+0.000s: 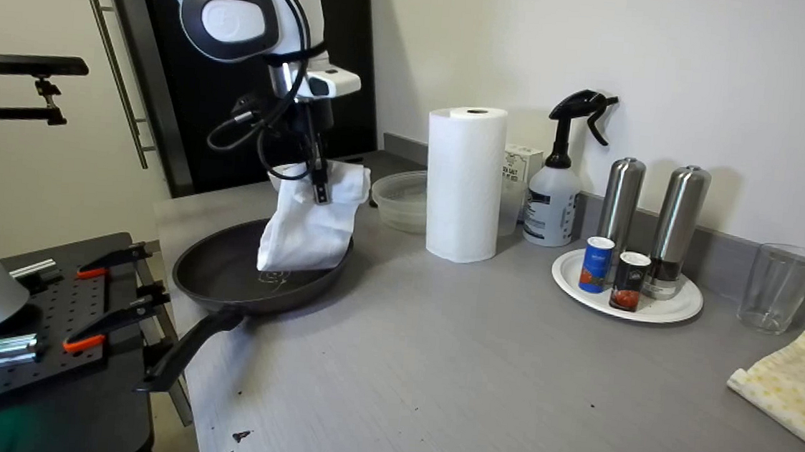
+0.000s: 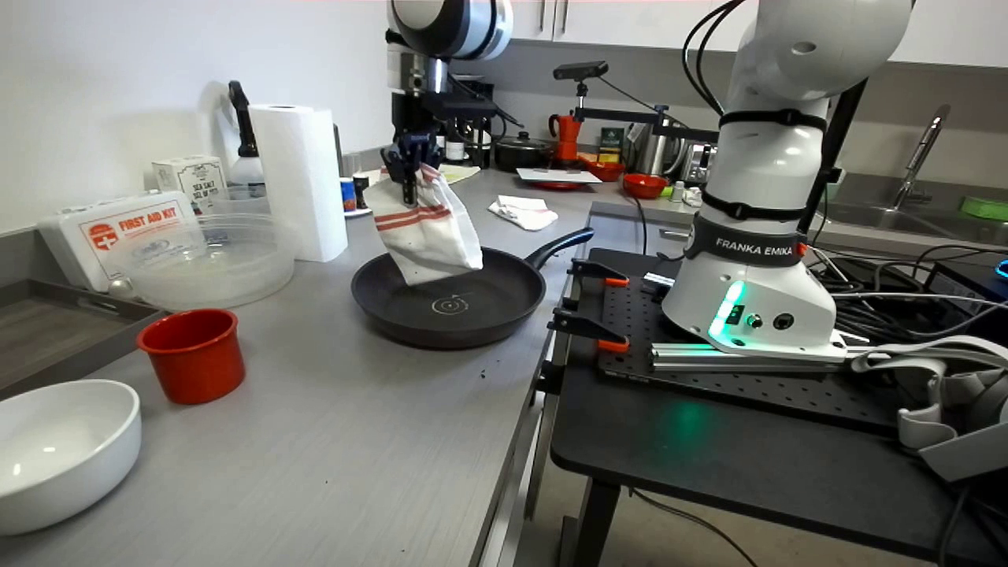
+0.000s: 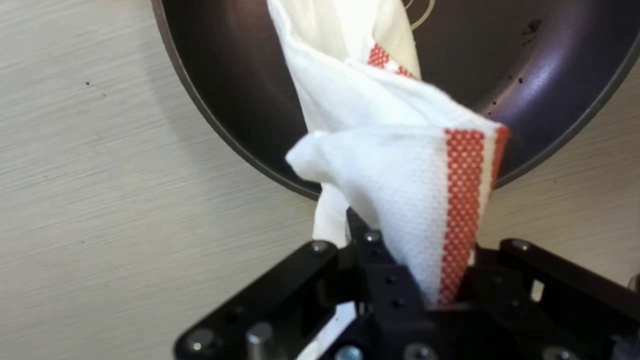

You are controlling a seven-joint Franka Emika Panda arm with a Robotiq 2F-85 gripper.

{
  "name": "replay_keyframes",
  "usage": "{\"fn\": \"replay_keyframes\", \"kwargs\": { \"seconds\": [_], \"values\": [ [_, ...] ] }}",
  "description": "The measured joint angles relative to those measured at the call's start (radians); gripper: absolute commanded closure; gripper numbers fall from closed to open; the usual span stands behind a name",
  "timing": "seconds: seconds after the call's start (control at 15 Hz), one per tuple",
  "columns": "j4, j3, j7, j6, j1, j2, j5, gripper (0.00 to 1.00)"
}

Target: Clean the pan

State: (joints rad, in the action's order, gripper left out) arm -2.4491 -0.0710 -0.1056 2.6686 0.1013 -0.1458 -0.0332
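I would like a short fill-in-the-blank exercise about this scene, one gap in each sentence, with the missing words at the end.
The pincer holds a white cloth with ____ stripes.
This cloth hangs over the pan, whose colour is ____.
In an exterior view, the number of tall metal shakers on the white plate is ____.
In an exterior view, the white case reads FIRST AID ____.

Missing words: red; black; two; KIT.
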Motion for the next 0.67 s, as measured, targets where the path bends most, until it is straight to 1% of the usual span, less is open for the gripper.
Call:
{"fn": "replay_keyframes", "kwargs": {
  "seconds": [0.13,0.33,0.47,0.67],
  "values": [
    [0.007,-0.002,0.017,0.029,0.008,-0.044,-0.005,0.96],
    [0.009,0.003,0.029,0.105,0.006,-0.117,-0.005,0.96],
    [0.010,0.021,0.041,0.158,0.003,-0.169,-0.005,0.96],
    [0.017,0.071,0.067,0.226,0.005,-0.245,-0.009,0.96]
  ]
}}
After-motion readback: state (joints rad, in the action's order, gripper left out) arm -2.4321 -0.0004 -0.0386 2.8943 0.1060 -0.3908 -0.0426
